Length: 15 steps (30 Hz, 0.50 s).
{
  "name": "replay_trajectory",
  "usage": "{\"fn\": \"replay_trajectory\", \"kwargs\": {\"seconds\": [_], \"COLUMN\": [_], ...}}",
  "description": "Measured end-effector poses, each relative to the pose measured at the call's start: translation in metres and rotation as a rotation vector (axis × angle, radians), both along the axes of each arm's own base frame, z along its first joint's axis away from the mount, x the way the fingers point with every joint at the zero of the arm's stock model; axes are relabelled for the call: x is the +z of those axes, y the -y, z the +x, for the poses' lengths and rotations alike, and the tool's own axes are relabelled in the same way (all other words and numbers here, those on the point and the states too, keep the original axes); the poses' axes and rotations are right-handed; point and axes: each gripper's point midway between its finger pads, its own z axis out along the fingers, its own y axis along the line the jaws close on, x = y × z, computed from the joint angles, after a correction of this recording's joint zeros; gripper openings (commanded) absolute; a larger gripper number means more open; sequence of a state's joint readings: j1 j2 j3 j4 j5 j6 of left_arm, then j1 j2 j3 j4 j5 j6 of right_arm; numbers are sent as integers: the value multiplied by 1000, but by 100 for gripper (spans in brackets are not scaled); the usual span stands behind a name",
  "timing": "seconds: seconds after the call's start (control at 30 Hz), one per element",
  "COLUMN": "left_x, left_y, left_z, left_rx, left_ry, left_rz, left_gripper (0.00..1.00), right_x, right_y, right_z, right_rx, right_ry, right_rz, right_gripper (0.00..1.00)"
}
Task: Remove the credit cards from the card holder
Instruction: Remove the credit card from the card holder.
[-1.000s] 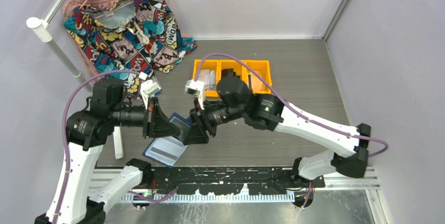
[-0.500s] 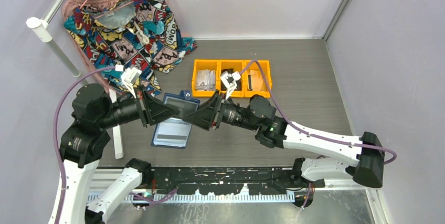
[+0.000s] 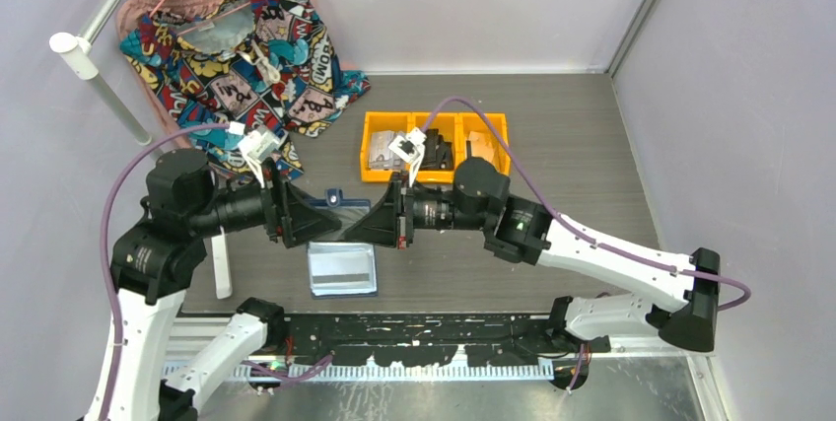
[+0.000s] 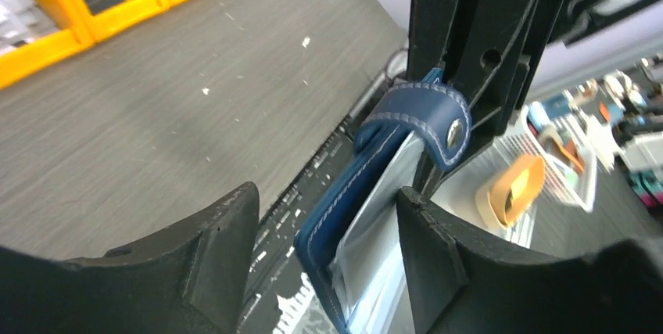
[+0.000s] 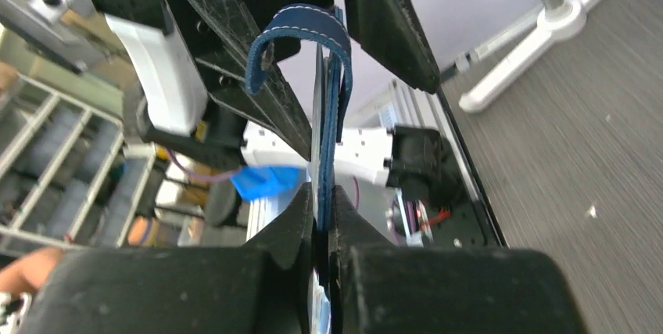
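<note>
The navy card holder (image 3: 342, 270) hangs unfolded between the two grippers above the table's front, its pale pocketed inside facing up. My right gripper (image 3: 369, 223) is shut on its upper edge; in the right wrist view the fingers (image 5: 301, 217) pinch the blue leather (image 5: 322, 154) below the looped snap tab (image 5: 301, 29). My left gripper (image 3: 317, 216) faces it from the left and stands open. In the left wrist view the card holder (image 4: 344, 209) sits between the parted fingers (image 4: 211, 256), with a gap on the left side only. The credit cards are hidden; only pale lining shows.
Three yellow bins (image 3: 434, 145) with black items and a grey papery stack stand behind the grippers. A colourful garment (image 3: 242, 46) hangs on a white stand (image 3: 74, 46) at the back left. A black rail (image 3: 424, 327) runs along the near edge.
My left gripper has opened and let go of the card holder. My right gripper has shut on it. The hanging flap has swung right, toward the middle.
</note>
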<state>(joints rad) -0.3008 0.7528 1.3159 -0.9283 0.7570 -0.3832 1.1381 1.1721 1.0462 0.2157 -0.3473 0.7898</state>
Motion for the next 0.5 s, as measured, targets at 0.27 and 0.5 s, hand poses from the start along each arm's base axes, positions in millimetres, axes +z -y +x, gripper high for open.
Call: {"fn": "replay_trajectory", "kwargs": {"seconds": [0.27, 0.5], "left_x": [-14, -23], "left_y": [15, 17], "left_z": [-32, -58], "left_rx": [-301, -460], "left_ry": [-130, -253], "left_rz": [2, -40], "left_gripper": [53, 23], "right_x": [-18, -41], "right_y": [-2, -7], "right_z": [-25, -34], "right_rx": [231, 349], "right_ry": [77, 69], "right_rz": [-272, -380], "right_gripper": [1, 1]}}
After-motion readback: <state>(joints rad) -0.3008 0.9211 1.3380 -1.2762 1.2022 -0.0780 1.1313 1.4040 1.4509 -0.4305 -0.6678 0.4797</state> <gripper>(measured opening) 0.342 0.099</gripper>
